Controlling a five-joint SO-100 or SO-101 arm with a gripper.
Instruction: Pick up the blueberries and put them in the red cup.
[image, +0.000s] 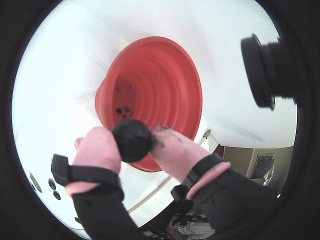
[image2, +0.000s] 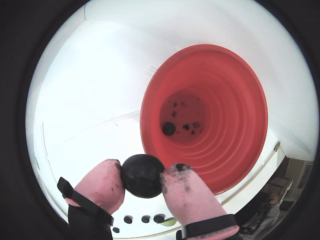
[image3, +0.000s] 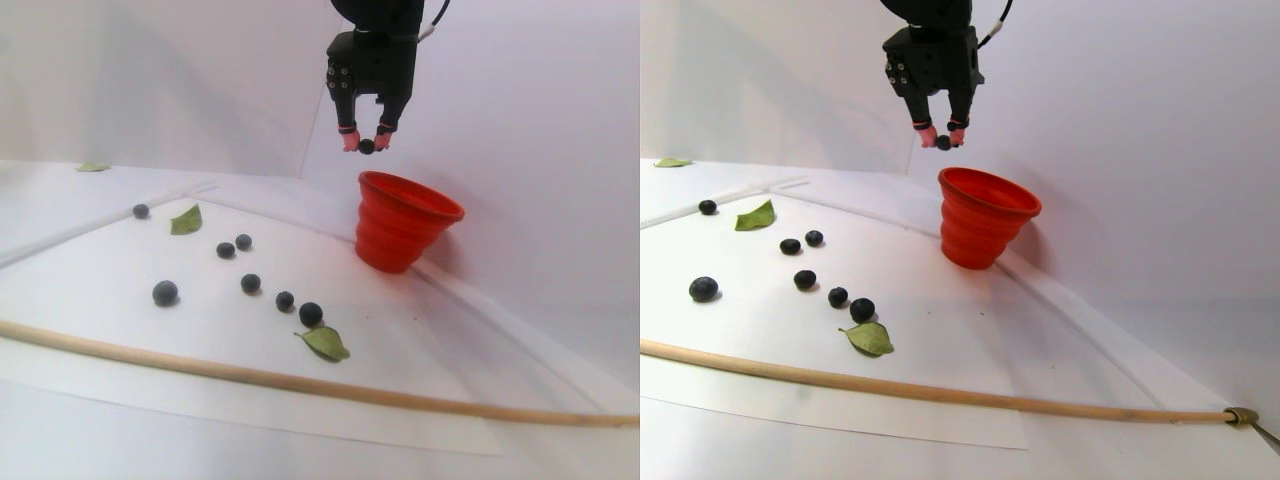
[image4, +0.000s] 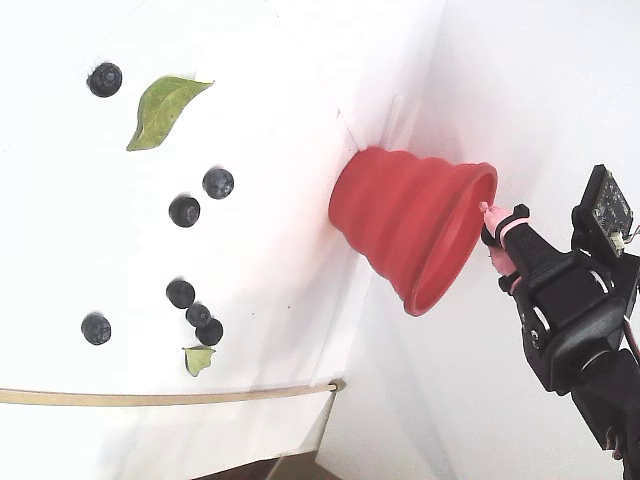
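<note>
So the gripper (image2: 142, 176) is clamped on one blueberry (image2: 142, 175), pink fingertips (image2: 102, 185) squeezing it from both sides. In the stereo pair view it hangs in the air above the red cup (image3: 405, 233), a bit off to the left of the rim, not touching. Cup stands upright on the white sheet (image3: 120, 330) w/ at least one berry (image2: 168, 128) and dark specks at the bottom. Seven more berries (image3: 165, 292) lie loose on the sheet well apart from the cup, plus a couple green leaves (image3: 326, 342) & a wooden stick (image3: 300, 381) along the front
</note>
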